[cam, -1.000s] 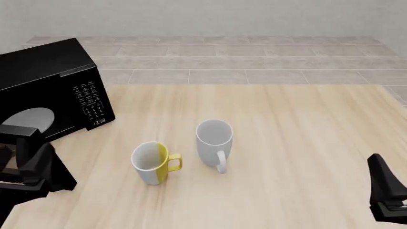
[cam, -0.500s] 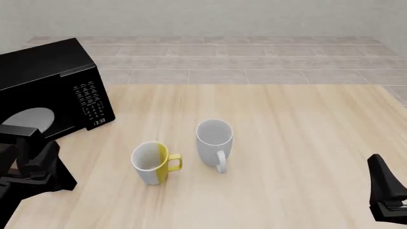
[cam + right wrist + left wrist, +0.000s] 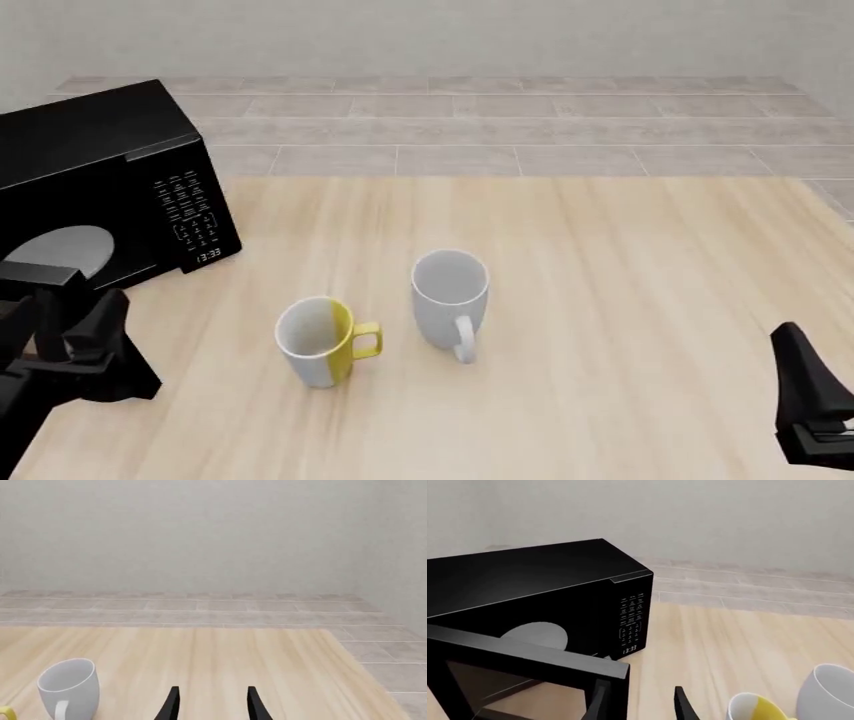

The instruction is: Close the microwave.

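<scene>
Standing at the far left of the wooden table, the microwave is a glossy black box with its white-marked button panel and small lit display facing the near right. Its door hangs open, swung out toward the near side, and a pale round plate shows inside the cavity (in the front view the door is mostly cut off by the left edge of the picture). The left gripper sits at the near left, just beside the door's free edge: in the left wrist view one fingertip lies over that edge and the other stands clear of it, the two parted with nothing clamped between them; whether the finger touches the door I cannot tell. To the right of it, a yellow and white mug stands upright near the middle of the table, its handle pointing right. Just beside that, slightly farther, is a white mug with its handle toward the near side. At the near right edge the right gripper hovers well apart from both mugs, its fingers spread and empty.
</scene>
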Robot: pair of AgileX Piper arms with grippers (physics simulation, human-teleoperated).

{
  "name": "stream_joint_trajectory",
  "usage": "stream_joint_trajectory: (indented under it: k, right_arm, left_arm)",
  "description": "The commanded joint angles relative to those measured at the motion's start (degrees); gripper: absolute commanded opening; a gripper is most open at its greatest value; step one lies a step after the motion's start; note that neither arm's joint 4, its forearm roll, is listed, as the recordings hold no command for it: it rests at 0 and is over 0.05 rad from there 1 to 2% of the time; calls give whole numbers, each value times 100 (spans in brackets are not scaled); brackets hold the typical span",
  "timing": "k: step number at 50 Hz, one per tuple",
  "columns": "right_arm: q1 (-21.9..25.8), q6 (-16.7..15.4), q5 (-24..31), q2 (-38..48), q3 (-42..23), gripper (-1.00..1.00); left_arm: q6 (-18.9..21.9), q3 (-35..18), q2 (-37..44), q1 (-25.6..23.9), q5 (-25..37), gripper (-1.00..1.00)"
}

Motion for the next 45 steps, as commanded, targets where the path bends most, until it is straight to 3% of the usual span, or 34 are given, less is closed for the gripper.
stream_joint_trajectory:
  k: [1,15,36,45]
  right_arm:
    - [-6,2,18,-2,-33,100]
    - [7,-15,-35,-2,-10,100]
    - [25,5,-82,-3,1,100]
    - [-17,-32,-110,-3,6,100]
  left_arm:
    - [-9,-23,315,7,-253,100]
    - [41,-35,947,42,-755,100]
    - [-36,-111,1035,54,-703,100]
    - [-31,-127,1353,39,-961,100]
